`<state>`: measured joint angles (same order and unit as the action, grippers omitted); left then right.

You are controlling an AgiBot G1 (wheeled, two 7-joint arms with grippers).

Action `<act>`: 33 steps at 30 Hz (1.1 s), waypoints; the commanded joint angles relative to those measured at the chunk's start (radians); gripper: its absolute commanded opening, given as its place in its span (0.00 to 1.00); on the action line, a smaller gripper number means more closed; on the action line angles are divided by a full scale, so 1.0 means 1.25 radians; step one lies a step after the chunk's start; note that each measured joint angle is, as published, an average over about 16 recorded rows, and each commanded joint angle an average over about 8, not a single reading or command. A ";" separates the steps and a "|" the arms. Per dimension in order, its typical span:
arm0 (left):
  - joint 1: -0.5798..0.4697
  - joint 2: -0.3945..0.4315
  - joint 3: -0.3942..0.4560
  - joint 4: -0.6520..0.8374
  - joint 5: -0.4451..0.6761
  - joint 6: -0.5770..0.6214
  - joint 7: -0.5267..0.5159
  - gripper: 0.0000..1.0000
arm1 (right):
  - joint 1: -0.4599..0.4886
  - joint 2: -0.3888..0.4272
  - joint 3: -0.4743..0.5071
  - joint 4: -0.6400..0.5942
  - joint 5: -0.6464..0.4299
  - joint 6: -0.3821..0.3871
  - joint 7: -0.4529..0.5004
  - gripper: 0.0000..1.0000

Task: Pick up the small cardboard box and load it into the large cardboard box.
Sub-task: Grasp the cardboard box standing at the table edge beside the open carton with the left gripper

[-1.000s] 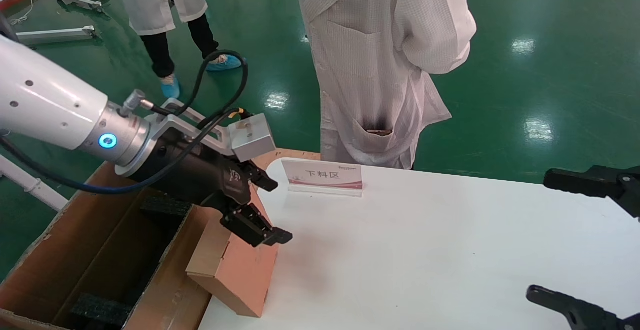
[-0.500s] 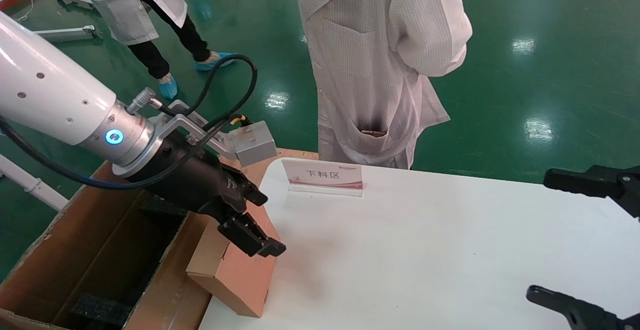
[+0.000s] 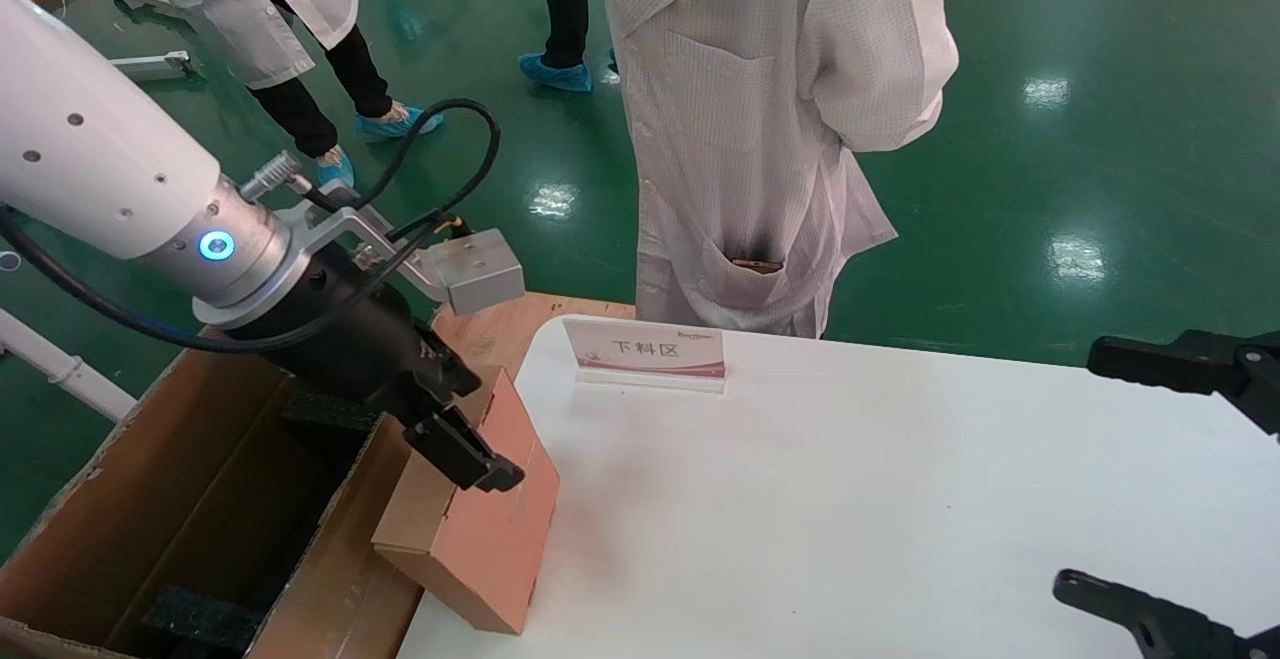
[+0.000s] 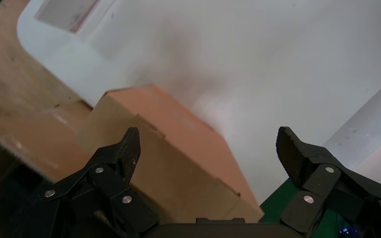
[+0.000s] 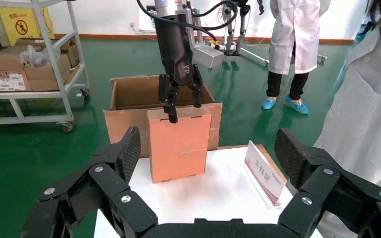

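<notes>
So the large cardboard box (image 3: 190, 499) sits on the floor right against the left end of the white worktop (image 3: 850, 499), flaps up, and inside it you can see black foam blocks (image 3: 195, 617), one near the close end and another further back under the arm. The small cardboard box (image 3: 480, 519) isn't in there; it's standing upright on the worktop's left end, with its base flat on the white surface. From the right wrist camera the same small box (image 5: 178, 144) looks upright in front of the big carton (image 5: 129, 104). The left end effector (image 3: 462, 417) is right over the top of the small box, fingers spread wide; the fingertips are to either side of the box, one of them not resting on its upper face, and I can't tell if the other touches. In its own wrist view the left end effector (image 4: 208, 148) has both fingers wide apart with the small box (image 4: 178, 158) between and below them, nothing pinched. The right end effector (image 3: 1125, 474) hangs over the far right of the worktop, also splayed open and holding nothing. A little placard (image 3: 648, 351) stands at the back edge, and a person in a white coat (image 3: 760, 129) is right behind it.
</notes>
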<state>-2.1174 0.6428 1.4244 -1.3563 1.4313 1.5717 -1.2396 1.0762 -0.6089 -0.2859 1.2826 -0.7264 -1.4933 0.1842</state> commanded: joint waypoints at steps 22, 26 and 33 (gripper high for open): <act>-0.106 0.034 0.226 0.000 -0.023 -0.018 -0.103 1.00 | 0.000 0.001 -0.001 0.000 0.001 0.001 -0.001 1.00; -0.110 0.039 0.249 0.000 -0.023 -0.023 -0.113 1.00 | 0.000 0.001 -0.001 0.000 0.001 0.001 -0.001 1.00; -0.108 0.045 0.279 0.000 -0.028 -0.033 -0.126 1.00 | 0.000 0.001 -0.002 0.000 0.001 0.001 -0.001 1.00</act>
<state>-2.2513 0.6975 1.7695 -1.3562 1.3955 1.5289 -1.3970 1.0766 -0.6079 -0.2881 1.2826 -0.7248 -1.4923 0.1830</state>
